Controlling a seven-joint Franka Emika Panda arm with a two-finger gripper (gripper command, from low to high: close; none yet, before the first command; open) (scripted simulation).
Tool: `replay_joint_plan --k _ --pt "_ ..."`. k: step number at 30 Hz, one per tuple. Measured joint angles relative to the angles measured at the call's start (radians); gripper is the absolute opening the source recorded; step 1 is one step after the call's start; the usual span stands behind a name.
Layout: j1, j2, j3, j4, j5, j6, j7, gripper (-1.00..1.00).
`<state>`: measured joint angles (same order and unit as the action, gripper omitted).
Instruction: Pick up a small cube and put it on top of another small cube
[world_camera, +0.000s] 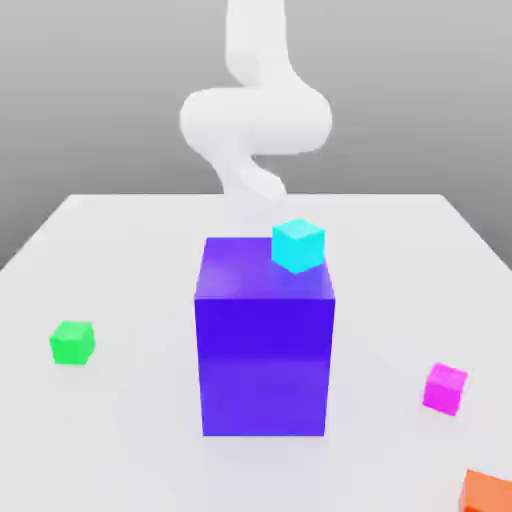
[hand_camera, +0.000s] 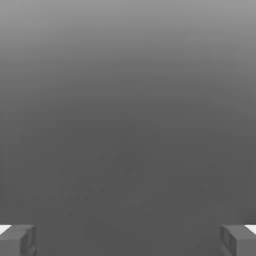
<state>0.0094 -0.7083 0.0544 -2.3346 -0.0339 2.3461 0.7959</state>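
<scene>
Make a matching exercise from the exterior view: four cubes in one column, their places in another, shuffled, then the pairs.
Things:
1. green cube
2. pink cube
3. cyan cube
4. orange cube

Places:
A. on top of the big blue block
B. on the table, at the exterior view's left
C. cut off at the exterior view's lower right corner
D. on the table, at the exterior view's right, apart from the block

Pairs: 1-B, 2-D, 3-A, 4-C

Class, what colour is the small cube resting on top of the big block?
Cyan cube, clearest in the exterior view.
</scene>
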Motion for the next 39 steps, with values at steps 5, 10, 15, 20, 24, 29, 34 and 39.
replay_joint_plan --k 5,10,15,20,24,29,34,39 --pt "0.026 0.189 0.103 -0.071 -0.072 0.094 -0.007 0.00" --pt "0.061 0.374 0.190 -0.139 -0.139 0.184 -0.016 0.00" --pt "0.109 0.556 0.262 -0.207 -0.193 0.276 -0.033 0.00" --pt "0.203 0.728 0.318 -0.278 -0.205 0.372 -0.080 0.00" --pt "0.244 0.851 0.360 -0.327 -0.175 0.453 -0.141 0.00" --pt "0.323 0.980 0.266 -0.305 -0.290 0.546 -0.059 0.00" --pt "0.417 1.074 0.153 -0.282 -0.379 0.616 0.009 -1.00" --pt "0.425 1.083 0.142 -0.280 -0.390 0.623 0.018 -1.00"
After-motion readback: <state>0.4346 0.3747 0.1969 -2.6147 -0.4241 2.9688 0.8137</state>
